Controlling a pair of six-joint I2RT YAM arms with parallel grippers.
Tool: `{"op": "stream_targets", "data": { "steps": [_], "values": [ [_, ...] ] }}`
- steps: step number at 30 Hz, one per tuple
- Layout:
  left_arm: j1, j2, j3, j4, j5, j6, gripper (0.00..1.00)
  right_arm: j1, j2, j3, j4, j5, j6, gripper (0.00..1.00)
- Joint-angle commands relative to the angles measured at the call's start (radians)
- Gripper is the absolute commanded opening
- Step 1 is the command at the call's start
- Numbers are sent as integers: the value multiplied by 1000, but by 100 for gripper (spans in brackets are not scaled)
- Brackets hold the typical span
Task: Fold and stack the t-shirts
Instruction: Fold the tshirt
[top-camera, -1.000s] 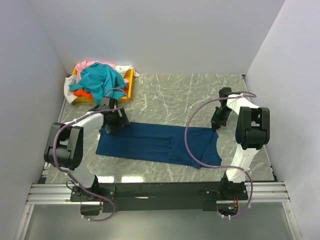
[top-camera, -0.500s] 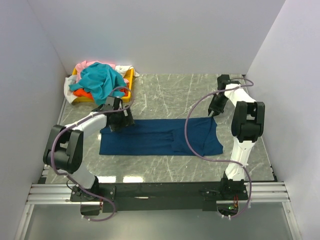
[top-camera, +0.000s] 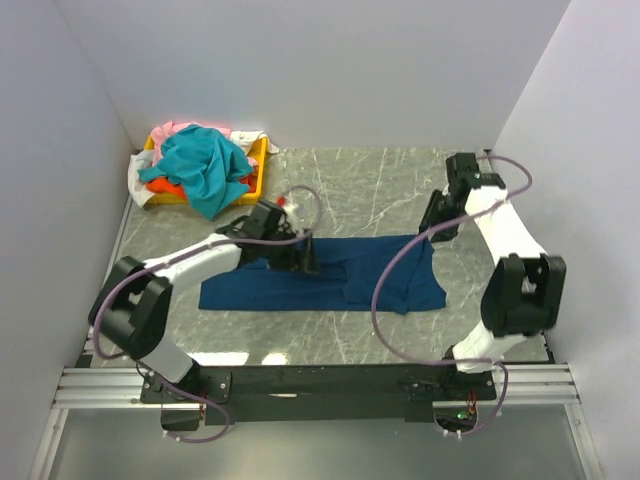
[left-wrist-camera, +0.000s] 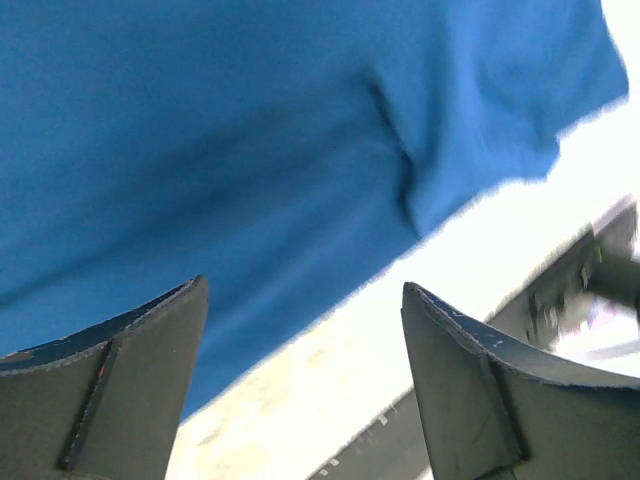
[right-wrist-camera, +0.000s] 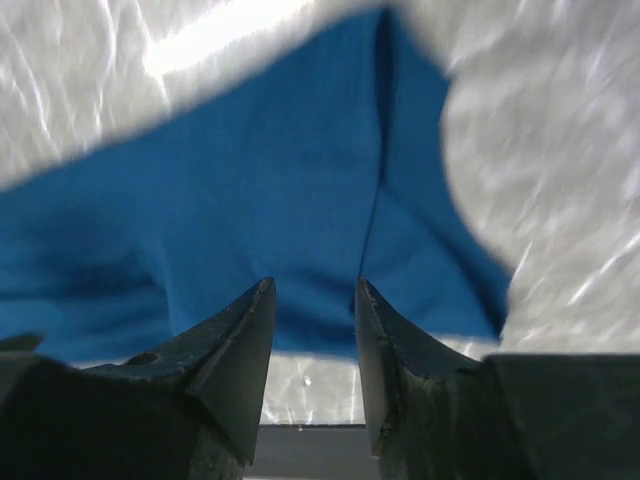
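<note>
The navy blue t-shirt (top-camera: 250, 290) lies flat on the marble table as a long strip; it also shows in the left wrist view (left-wrist-camera: 250, 130) and the right wrist view (right-wrist-camera: 250, 200). My left gripper (top-camera: 300, 255) is over the middle of the shirt's far edge, open wide and empty (left-wrist-camera: 304, 285). My right gripper (top-camera: 435, 225) is at the shirt's far right corner, open and empty (right-wrist-camera: 314, 283). The teal (top-camera: 200, 165), orange (top-camera: 165, 187), pink (top-camera: 175, 130) and white (top-camera: 137, 175) shirts lie heaped at the back left.
The heap sits in a yellow tray (top-camera: 262, 150) in the back left corner. White walls close in the table on the left, back and right. The arms' base rail (top-camera: 320, 385) runs along the near edge. Purple cables loop over the shirt.
My left gripper has moved right from the shirt's far left corner to its middle. The right arm has swung outward, with its gripper still near the far right corner. The shirt lies straighter than one second ago.
</note>
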Motion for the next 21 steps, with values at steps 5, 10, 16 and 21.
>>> {"op": "stream_targets", "data": {
  "steps": [5, 10, 16, 21],
  "values": [
    [-172, 133, 88, 117, 174, -14, 81, 183, -203, -314, 11, -48, 140, 42],
    [-233, 215, 131, 150, 180, -29, 79, 248, -271, -475, 59, -59, 238, 40],
    [-252, 273, 140, 169, 148, -70, 76, 254, -299, -556, 82, -47, 258, 40],
    [-250, 304, 150, 187, 145, -99, 74, 256, -297, -599, 120, -41, 274, 40]
  ]
}}
